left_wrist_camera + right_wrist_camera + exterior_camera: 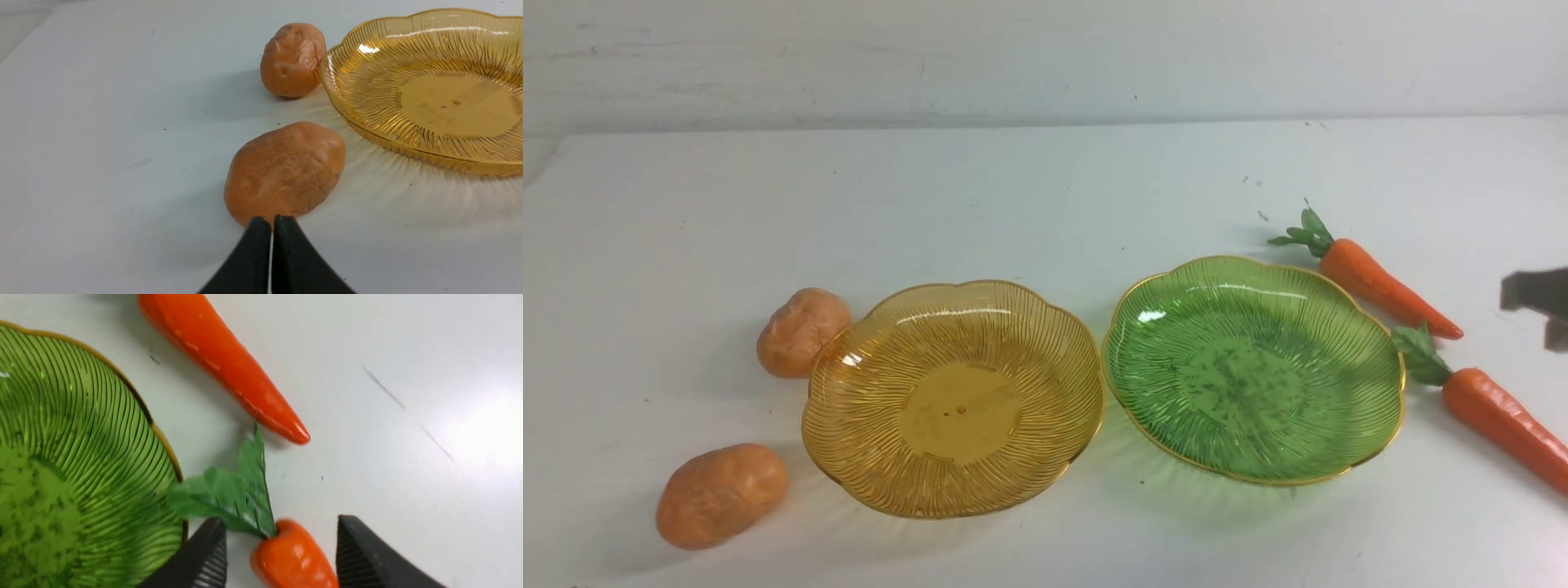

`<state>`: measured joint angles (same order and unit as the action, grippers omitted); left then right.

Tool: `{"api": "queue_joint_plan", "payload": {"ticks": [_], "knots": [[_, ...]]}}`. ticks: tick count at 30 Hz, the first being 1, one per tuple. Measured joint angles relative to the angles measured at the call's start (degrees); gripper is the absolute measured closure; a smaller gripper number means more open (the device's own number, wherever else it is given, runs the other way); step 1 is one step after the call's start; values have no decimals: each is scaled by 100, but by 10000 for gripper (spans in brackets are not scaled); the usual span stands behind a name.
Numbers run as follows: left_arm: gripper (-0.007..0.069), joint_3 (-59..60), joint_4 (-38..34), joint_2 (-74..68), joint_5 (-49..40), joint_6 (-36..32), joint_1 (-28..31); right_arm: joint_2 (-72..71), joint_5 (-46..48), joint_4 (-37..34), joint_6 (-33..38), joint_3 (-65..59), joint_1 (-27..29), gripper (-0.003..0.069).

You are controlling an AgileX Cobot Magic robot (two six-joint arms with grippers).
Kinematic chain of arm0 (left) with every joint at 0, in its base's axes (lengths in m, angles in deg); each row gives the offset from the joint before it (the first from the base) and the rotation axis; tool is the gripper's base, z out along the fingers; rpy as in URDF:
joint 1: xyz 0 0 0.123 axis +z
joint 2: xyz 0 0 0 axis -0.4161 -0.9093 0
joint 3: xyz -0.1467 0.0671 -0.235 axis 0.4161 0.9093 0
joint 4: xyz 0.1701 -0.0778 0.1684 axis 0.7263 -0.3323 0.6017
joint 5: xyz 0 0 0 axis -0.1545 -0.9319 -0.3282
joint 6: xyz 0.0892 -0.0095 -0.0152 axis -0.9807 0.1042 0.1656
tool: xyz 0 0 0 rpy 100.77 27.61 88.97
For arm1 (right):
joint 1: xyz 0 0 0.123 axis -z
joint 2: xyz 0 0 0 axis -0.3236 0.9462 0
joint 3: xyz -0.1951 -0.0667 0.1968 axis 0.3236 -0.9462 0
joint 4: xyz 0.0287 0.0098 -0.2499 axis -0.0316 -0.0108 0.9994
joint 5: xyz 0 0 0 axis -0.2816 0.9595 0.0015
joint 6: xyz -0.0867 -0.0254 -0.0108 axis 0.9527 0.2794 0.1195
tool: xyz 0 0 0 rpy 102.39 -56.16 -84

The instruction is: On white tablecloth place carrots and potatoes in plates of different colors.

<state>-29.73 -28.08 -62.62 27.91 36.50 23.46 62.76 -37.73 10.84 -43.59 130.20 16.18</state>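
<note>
While the left gripper (271,222) hangs clenched near 1 potato (286,171), the right gripper (280,522) gapes, released, near 1 carrot (292,559). 2 potatoes (803,331) lie left of the amber plate (849,457), 2 carrots (1380,286) right of the green plate (1347,327).

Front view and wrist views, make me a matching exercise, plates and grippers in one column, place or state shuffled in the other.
1 amber plate
2 green plate
3 left gripper
4 right gripper

A open, near a carrot
B empty, on the robot's left
C shut, near a potato
D empty, on the robot's right

Pairs: 1-B, 2-D, 3-C, 4-A
</note>
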Motion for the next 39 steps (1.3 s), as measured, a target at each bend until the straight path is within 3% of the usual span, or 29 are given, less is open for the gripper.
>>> {"api": "queue_joint_plan", "payload": {"ticks": [6,19,24,30,35,39], "knots": [[628,0,0,0,0,0,0,1363,335,-410,1046,1250,0,146],[628,0,0,0,0,0,0,3442,1664,-452,2152,3838,0,116],[628,0,0,0,0,0,0,3796,1891,-477,2277,4137,0,174],[628,0,0,0,0,0,0,3808,2077,-401,2308,4196,0,409],[628,0,0,0,0,0,0,3740,2346,-336,2263,4702,0,400],[628,0,0,0,0,0,0,3293,2335,-474,1838,5012,0,400]]}}
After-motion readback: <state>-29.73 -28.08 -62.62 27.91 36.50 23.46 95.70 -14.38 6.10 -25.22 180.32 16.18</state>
